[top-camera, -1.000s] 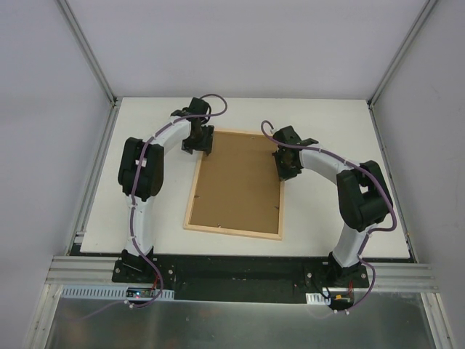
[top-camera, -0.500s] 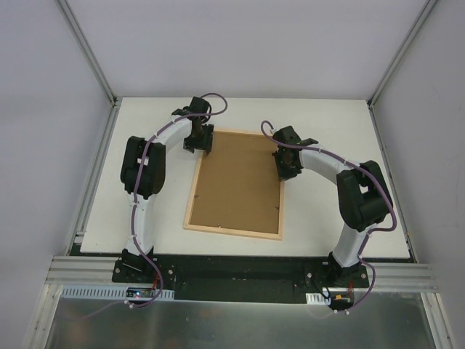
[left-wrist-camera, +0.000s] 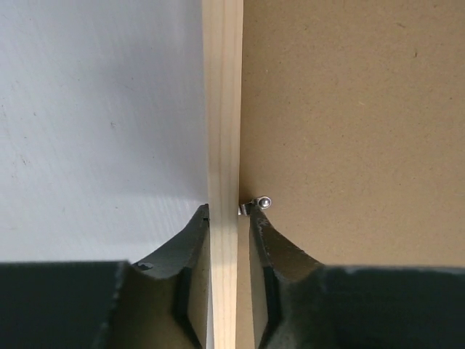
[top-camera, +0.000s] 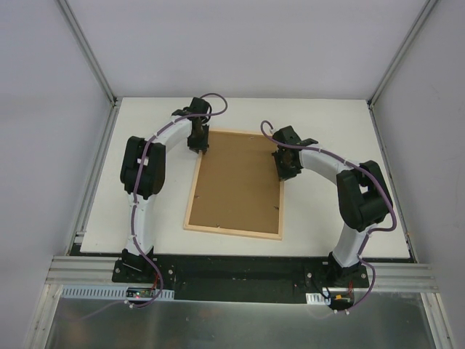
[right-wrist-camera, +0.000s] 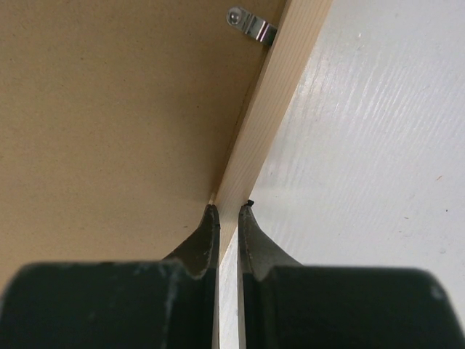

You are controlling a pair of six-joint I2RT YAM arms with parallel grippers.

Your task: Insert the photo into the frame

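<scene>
The frame (top-camera: 232, 232) lies face down in the middle of the white table, its brown backing board (top-camera: 238, 182) facing up. The photo is hidden. My left gripper (top-camera: 197, 140) is at the frame's far left corner. In the left wrist view its jaws (left-wrist-camera: 229, 214) straddle the left wood strip (left-wrist-camera: 224, 109) and have closed in on it from both sides, beside a small metal clip (left-wrist-camera: 260, 203). My right gripper (top-camera: 285, 169) is at the right wood strip (right-wrist-camera: 269, 116), shut, with its tips (right-wrist-camera: 228, 207) resting on that strip.
Another metal clip (right-wrist-camera: 251, 24) holds the backing board at the right strip. The white table (top-camera: 327, 131) ends at grey walls on the left, right and back. Both arm bases stand on the black rail (top-camera: 232, 273) at the near edge.
The left gripper has closed in from wide open onto the left wood strip and shifted slightly right. The right arm and the frame have not moved.
</scene>
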